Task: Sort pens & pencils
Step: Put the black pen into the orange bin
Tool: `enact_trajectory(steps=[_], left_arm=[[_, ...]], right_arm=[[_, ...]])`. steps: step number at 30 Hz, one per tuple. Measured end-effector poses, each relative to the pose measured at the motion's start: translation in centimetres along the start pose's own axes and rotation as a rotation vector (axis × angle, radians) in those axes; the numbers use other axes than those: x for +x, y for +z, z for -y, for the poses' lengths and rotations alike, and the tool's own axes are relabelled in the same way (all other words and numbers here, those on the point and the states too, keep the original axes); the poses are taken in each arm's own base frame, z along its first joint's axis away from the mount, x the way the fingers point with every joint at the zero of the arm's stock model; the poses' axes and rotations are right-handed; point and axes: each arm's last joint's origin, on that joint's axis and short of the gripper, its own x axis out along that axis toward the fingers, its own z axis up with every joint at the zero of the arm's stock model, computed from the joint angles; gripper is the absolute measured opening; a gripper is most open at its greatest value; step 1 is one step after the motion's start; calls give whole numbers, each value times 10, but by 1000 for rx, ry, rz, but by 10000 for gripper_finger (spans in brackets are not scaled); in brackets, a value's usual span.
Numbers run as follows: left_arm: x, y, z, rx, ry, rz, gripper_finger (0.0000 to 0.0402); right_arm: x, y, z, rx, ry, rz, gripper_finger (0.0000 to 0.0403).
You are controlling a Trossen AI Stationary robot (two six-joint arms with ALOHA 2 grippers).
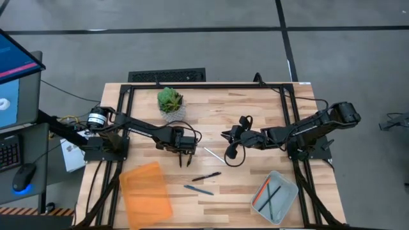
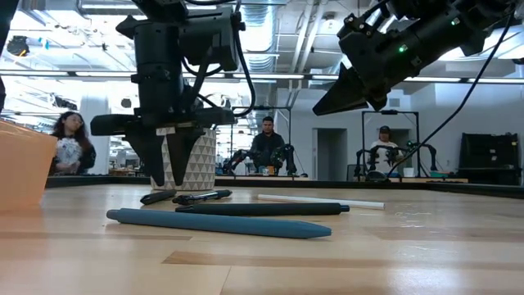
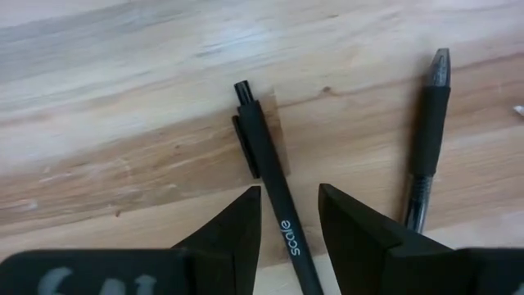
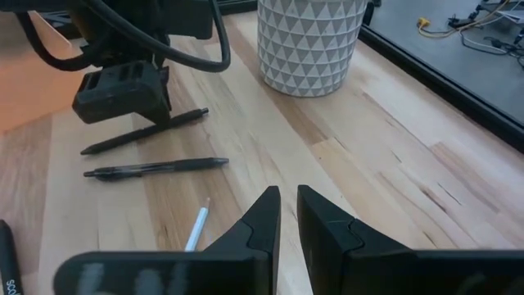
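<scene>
The wooden table (image 1: 255, 108) is carrying an orange tray (image 1: 146, 191) on the left arm's side and a grey tray (image 1: 291, 191) on the right arm's side; the grey one is already holding three writing tools, so the sorting is judged partly done, with the pens not yet binned.

The left gripper (image 3: 288, 190) is hovering low near the table's middle, its fingers standing apart and straddling a black pen (image 3: 266, 156) without clamping it; the step in hand is judged to be picking this pen. The next move is calling for a short descent and a squeeze across the barrel, then a carry, probably to the orange tray.

That pen is lying flat; its long axis is running straight through the gap, clicker end pointing away from the wrist. A second black pen (image 3: 427, 139) is lying just beside it, roughly parallel.

The right gripper (image 4: 288, 190) is waiting above the table, fingers barely apart and empty; a white pencil (image 1: 214, 154) is lying between the two arms.
</scene>
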Motion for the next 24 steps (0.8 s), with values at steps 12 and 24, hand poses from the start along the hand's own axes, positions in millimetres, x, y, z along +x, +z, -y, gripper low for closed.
enact_trajectory(steps=[12, 24], left_arm=[[-3, -15, 2, 20, -10, 22, 114], [9, -18, 6, 28, 1, 74, 114]], right_arm=[[0, 0, 0, 0, 0, 0, 67], [0, 0, 0, 1, 0, 1, 67]])
